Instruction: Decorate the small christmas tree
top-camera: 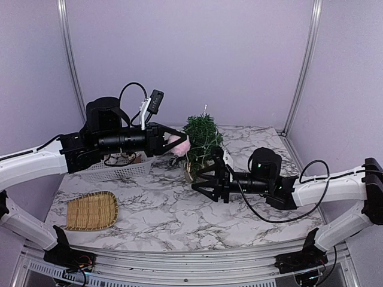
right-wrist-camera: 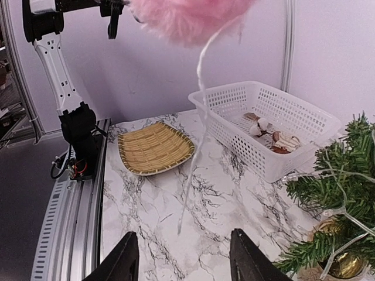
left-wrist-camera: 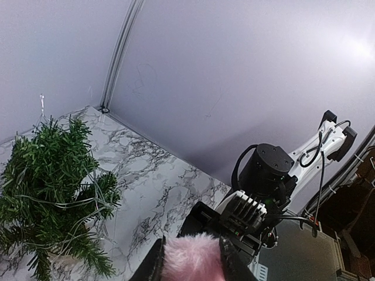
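The small christmas tree (top-camera: 202, 139) stands at the back middle of the marble table in a tan pot, with thin light wires over its branches; it also shows in the left wrist view (left-wrist-camera: 53, 187) and the right wrist view (right-wrist-camera: 340, 193). My left gripper (top-camera: 178, 143) is shut on a fluffy pink pompom ornament (left-wrist-camera: 193, 257), held in the air just left of the tree. The pompom (right-wrist-camera: 187, 17) has a white string (right-wrist-camera: 196, 134) hanging down. My right gripper (top-camera: 204, 178) is open and empty, in the air near the tree.
A white plastic basket (top-camera: 119, 167) with several ornaments (right-wrist-camera: 275, 137) stands left of the tree. A woven bamboo tray (top-camera: 91, 210) lies at the front left. A gold bauble (right-wrist-camera: 337, 263) sits low in the tree. Purple walls surround the table.
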